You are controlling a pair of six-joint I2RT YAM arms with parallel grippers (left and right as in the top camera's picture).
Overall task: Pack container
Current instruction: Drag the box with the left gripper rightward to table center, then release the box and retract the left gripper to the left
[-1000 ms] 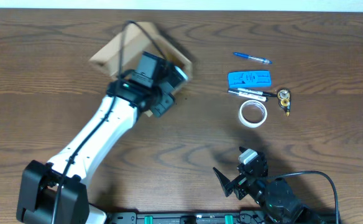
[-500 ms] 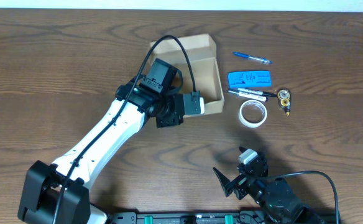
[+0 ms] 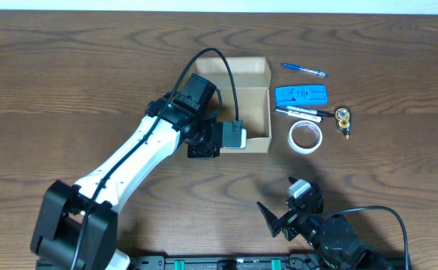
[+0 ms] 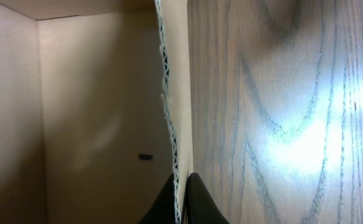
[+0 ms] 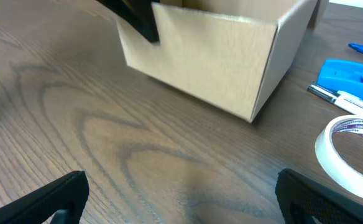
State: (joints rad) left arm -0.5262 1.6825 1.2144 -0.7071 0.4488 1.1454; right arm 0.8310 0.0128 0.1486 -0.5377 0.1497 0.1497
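Cardboard, tan and corrugated: container [image 3: 258, 144], rectangular and open-topped, on grained wood table [image 3: 69, 90], just left of glossy white tape roll [image 3: 306, 136]. Clamped on its fluted wall edge, left gripper [image 4: 181, 186], pinch plain only from left wrist. Wide apart and empty, right gripper [image 5: 181, 199], black, near table's front.

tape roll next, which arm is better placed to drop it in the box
Right. Its tool is open and empty, and the tape roll lies just ahead of it. The left tool is shut on the wall of the box, so it is busy.
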